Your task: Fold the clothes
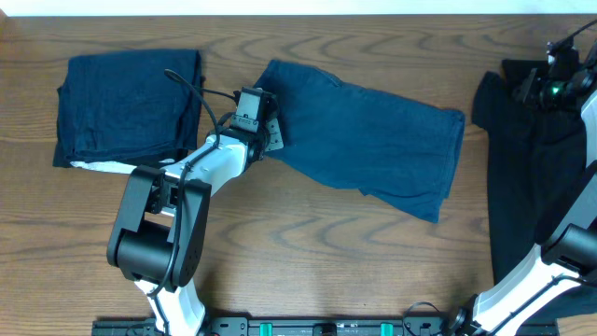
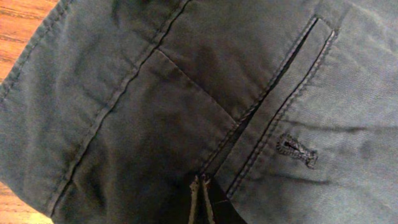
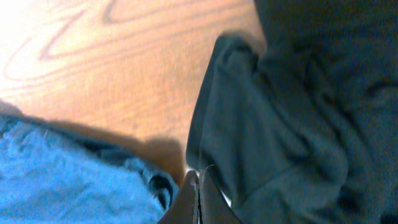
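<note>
A denim-like navy garment (image 1: pixel 373 140) lies spread across the table's middle. In the left wrist view its stitched seams, a pocket slit and a buttonhole (image 2: pixel 297 149) show. My left gripper (image 1: pixel 266 131) is at this garment's left end, and its jaws (image 2: pixel 200 182) are shut just over the fabric. I see no fabric between them. A black garment (image 1: pixel 527 177) lies at the right. It also shows in the right wrist view (image 3: pixel 298 112). My right gripper (image 1: pixel 539 89) hovers over its top end, and its jaws (image 3: pixel 199 177) are shut and empty. A second navy garment (image 1: pixel 126 103) lies folded at the far left.
The wooden table (image 1: pixel 308 243) shows bare wood in front of the garments. The left arm's base (image 1: pixel 234 325) stands at the front left. The right arm (image 1: pixel 569 247) rises at the front right over the black garment. A white bit (image 1: pixel 103 168) shows under the folded garment.
</note>
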